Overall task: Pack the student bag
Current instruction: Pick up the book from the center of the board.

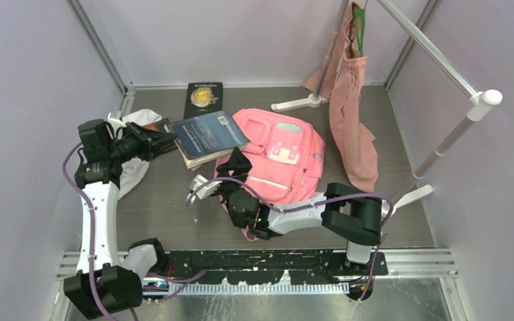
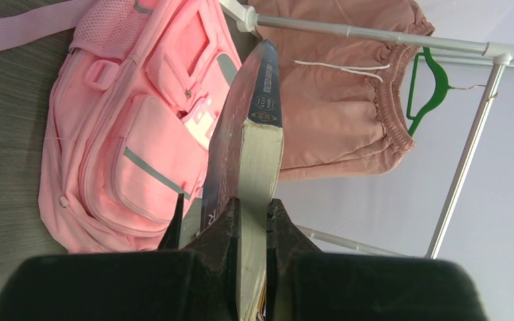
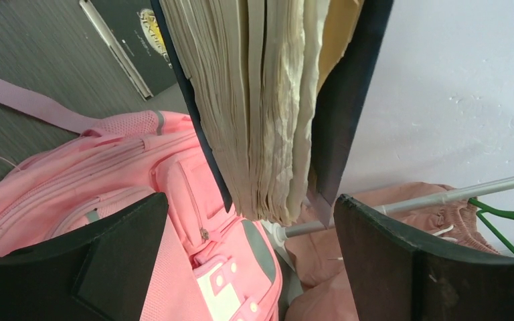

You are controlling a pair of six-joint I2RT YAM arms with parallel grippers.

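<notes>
1. Grey wood-grain table (image 1: pixel 160 207), lilac walls; the student bag (image 1: pixel 278 157) lies flat mid-table, front pockets up
2. Your left gripper (image 1: pixel 157 137) is clamped on one end of the blue book (image 1: pixel 207 134), to the left of the bag; the book's far corner reaches the bag's left edge
3. Your right gripper (image 1: pixel 234 170) sits at the bag's near-left edge, fingers spread wide apart; its wrist view shows the book's page edges just ahead of them, with the bag below
4. Second dark book (image 1: pixel 203 99) lies flat beyond the bag's far-left corner
5. White cloth (image 1: pixel 134 177) lies well left of the bag
6. Dusty-pink drawstring garment hangs on a green hanger (image 1: pixel 358 27) from the rack (image 1: pixel 435 60), right of the bag
</notes>
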